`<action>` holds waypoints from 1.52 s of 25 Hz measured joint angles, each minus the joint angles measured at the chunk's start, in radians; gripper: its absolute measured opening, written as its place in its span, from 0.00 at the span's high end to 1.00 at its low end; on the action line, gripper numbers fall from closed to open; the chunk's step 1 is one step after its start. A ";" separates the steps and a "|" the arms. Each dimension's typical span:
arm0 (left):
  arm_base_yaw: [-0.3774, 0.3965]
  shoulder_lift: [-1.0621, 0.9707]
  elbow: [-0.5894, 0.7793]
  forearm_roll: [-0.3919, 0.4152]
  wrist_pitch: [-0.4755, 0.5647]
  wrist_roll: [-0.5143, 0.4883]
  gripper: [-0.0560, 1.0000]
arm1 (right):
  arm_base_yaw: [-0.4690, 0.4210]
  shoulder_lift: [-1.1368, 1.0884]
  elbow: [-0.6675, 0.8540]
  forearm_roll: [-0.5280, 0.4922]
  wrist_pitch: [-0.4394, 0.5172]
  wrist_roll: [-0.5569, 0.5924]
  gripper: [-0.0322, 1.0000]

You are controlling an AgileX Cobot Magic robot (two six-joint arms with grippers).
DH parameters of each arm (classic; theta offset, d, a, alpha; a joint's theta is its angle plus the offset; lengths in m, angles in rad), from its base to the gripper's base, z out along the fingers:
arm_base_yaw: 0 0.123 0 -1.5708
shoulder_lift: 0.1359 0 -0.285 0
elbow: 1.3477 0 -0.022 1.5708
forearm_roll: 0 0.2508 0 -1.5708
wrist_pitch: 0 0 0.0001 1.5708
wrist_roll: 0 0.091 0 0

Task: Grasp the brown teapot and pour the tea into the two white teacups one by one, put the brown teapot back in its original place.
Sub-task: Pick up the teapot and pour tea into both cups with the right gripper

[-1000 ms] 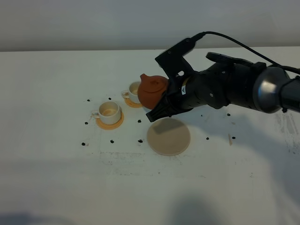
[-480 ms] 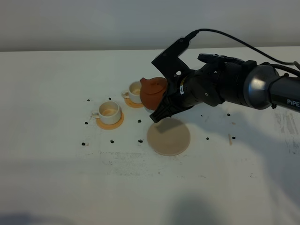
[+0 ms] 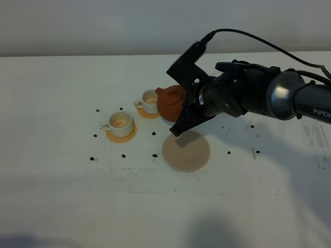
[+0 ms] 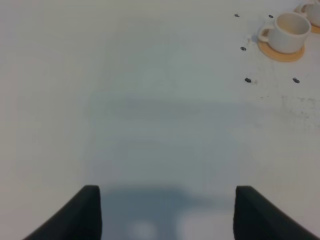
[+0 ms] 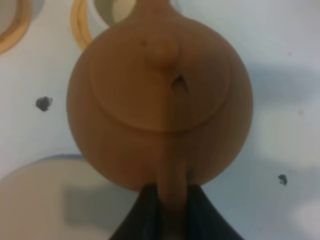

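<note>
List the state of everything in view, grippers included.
brown teapot: held in the air by its handle, lid on
right gripper: shut on the teapot handle
left gripper: open, empty
front teacup: upright on orange coaster
back teacup: upright on orange coaster
beige coaster: bare

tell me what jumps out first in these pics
The black right arm reaching in from the right grabs the eye, its right gripper shut on the handle of the brown teapot, spout aimed at the farther white teacup. Nearer the camera lies the bare beige coaster; the nearer teacup sits on its orange coaster to the left. The left gripper hangs open over the table.
</note>
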State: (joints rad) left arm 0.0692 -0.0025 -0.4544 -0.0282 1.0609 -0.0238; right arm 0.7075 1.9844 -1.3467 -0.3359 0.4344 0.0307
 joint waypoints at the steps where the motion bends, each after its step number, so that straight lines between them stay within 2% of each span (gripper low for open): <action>1: 0.000 0.000 0.000 0.000 0.000 0.000 0.44 | 0.000 0.000 0.000 -0.006 0.000 0.000 0.88; 38: 0.000 0.000 0.000 0.000 0.000 0.000 0.44 | -0.005 0.013 -0.029 -0.154 0.026 0.000 0.88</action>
State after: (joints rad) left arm 0.0692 -0.0025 -0.4544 -0.0282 1.0609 -0.0238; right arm 0.7030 1.9976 -1.3755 -0.4898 0.4604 0.0305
